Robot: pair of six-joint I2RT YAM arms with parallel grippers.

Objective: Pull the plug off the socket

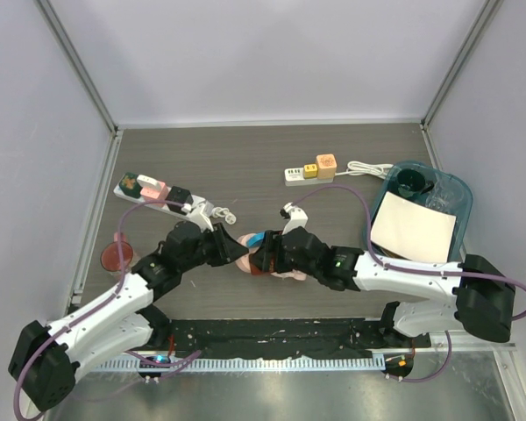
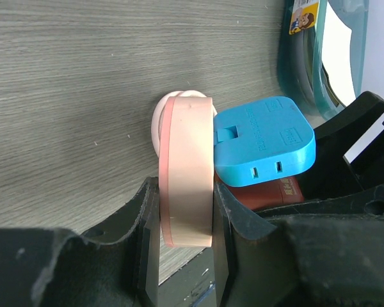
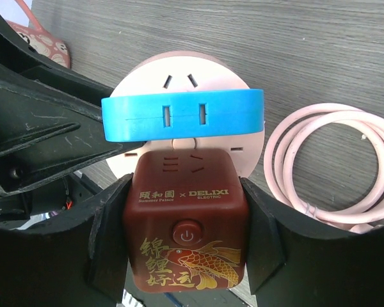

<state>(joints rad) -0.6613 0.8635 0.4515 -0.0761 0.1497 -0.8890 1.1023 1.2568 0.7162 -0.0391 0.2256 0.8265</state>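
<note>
Pink socket (image 2: 187, 173) on edge, pinched by my left end effector (image 2: 187, 214); right end effector (image 3: 187, 240) grips maroon plug (image 3: 187, 192) facing it.

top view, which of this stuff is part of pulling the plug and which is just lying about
Job: pink socket in left gripper, red plug in right gripper.
Lying about: white power strip, small strip, blue bin, red bowl.

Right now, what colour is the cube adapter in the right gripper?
The cube adapter is dark red with a gold koi print; clearest in right wrist view.
</note>
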